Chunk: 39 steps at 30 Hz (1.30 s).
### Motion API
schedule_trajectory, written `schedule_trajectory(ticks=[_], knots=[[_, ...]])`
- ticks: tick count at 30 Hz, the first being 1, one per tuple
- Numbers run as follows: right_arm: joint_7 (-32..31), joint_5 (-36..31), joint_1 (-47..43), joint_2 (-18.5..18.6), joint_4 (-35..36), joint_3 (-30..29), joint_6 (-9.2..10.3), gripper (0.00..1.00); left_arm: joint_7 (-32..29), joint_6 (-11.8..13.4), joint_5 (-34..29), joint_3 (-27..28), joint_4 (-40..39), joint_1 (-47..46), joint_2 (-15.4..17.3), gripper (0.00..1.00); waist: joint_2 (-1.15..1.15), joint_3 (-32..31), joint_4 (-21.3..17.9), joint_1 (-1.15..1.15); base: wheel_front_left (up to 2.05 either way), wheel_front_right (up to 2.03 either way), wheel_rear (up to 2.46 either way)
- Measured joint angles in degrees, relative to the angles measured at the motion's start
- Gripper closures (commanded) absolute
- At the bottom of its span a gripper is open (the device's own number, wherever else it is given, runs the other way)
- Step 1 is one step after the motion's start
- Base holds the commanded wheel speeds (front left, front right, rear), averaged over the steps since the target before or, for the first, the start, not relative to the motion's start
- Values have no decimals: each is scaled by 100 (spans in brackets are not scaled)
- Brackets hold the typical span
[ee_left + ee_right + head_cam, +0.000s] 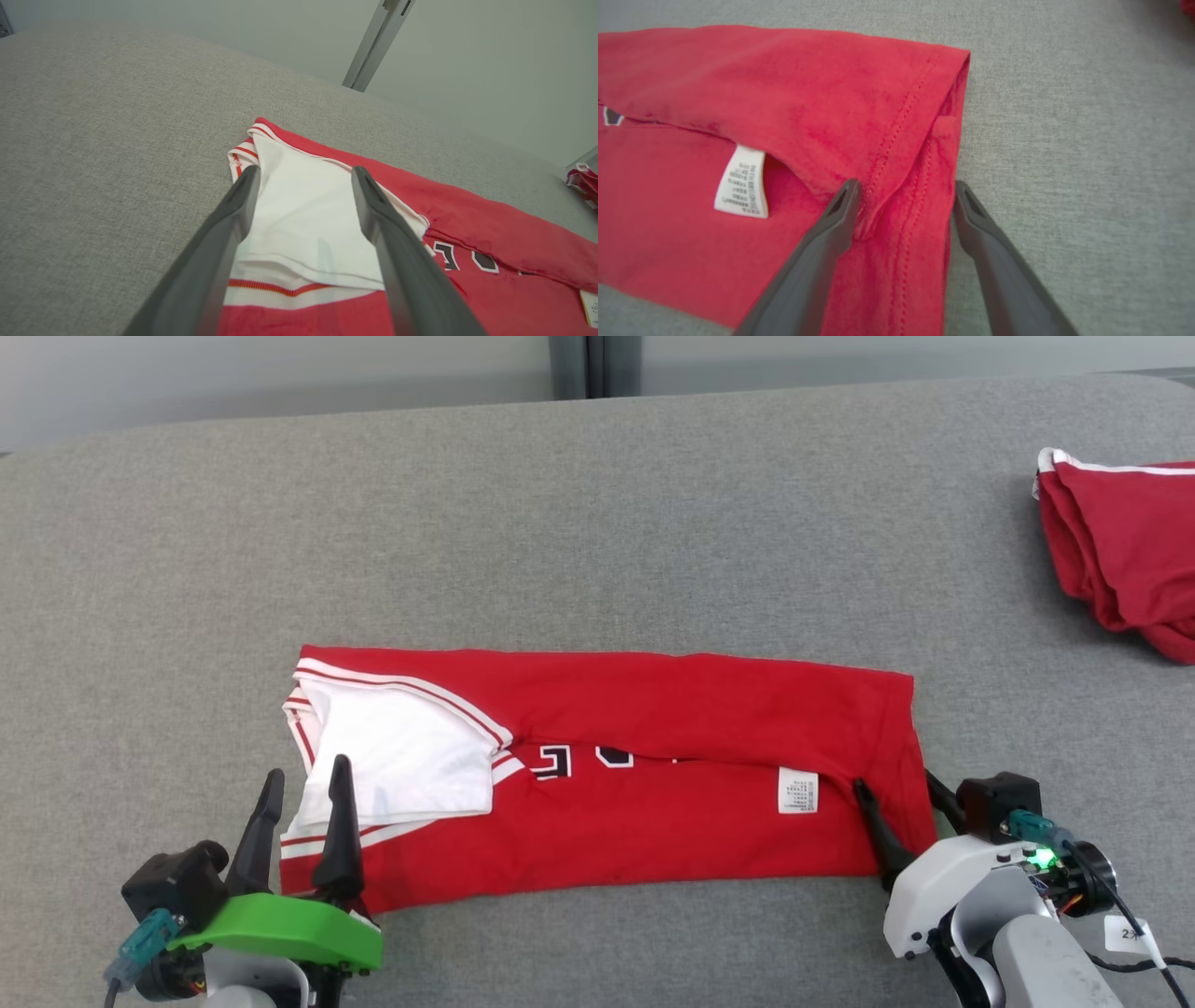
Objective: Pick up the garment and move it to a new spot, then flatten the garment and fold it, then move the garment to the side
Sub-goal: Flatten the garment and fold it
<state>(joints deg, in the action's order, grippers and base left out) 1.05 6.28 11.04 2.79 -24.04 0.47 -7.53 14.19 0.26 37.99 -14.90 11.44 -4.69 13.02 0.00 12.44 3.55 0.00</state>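
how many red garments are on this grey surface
2. The folded shirt lies in a long strip at the near middle. The bunched garment sits at the far right, cut off by the picture's edge, so more could lie out of sight there.

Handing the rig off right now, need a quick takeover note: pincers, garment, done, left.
The red garment: flat on the grey surface, long sides folded in to a strip, care label showing. A second red garment sits far right.
Left pincer: open, empty, over the white sleeve at the left end.
Right pincer: open, empty, straddling the hem at the right end.
Done: laid out, first folds.
Left: probably fold end to end, then move it aside.
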Motion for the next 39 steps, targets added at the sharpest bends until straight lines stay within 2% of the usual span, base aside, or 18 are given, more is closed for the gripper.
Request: schedule_trajectory(ticks=[3,4,5,6,7,8,15,20,25,29,34,39], knots=[[51,18,121,2,-233,45,0,0,8,-24,-23,-4,29,-11,-20,0,0,-4,10,0,0,0,0],[60,52,157,3,-297,70,0,21,9,-24,-43,-10,38,-13,-21,0,0,-8,12,0,0,0,0],[93,87,188,8,-357,105,1,56,16,-24,-68,-13,52,-16,-24,0,0,-13,12,0,0,0,0],[103,112,208,11,-398,125,1,72,26,-26,-86,-16,60,-18,-29,0,0,-17,12,0,0,0,0],[113,138,244,12,-452,155,1,96,30,-29,-102,-24,69,-26,-40,0,0,-22,10,0,0,0,0],[145,155,271,13,-486,174,1,100,36,-36,-124,-34,77,-37,-52,0,0,-31,6,0,0,0,0],[237,169,409,-25,-571,70,-3,100,51,-77,-233,-108,143,-59,-68,0,0,-128,-112,0,0,0,0],[98,-85,468,-14,-301,-426,-2,100,53,-93,-271,-162,134,-60,-86,0,0,-212,-289,0,0,0,0],[-268,-500,315,-3,221,-1080,-2,100,52,-90,-286,-182,130,-62,-75,0,0,-275,-462,0,0,0,0],[-488,-581,193,7,633,-1427,-1,100,52,-76,-299,-187,119,-73,-49,0,0,-293,-545,0,0,0,0],[-662,-407,122,5,1004,-1445,-1,100,52,-57,-360,-194,101,-144,-32,0,0,-300,-530,0,0,0,0],[-762,207,106,7,1222,-934,0,100,58,-42,-483,-174,98,-157,-30,0,0,-338,-404,0,0,0,0]])
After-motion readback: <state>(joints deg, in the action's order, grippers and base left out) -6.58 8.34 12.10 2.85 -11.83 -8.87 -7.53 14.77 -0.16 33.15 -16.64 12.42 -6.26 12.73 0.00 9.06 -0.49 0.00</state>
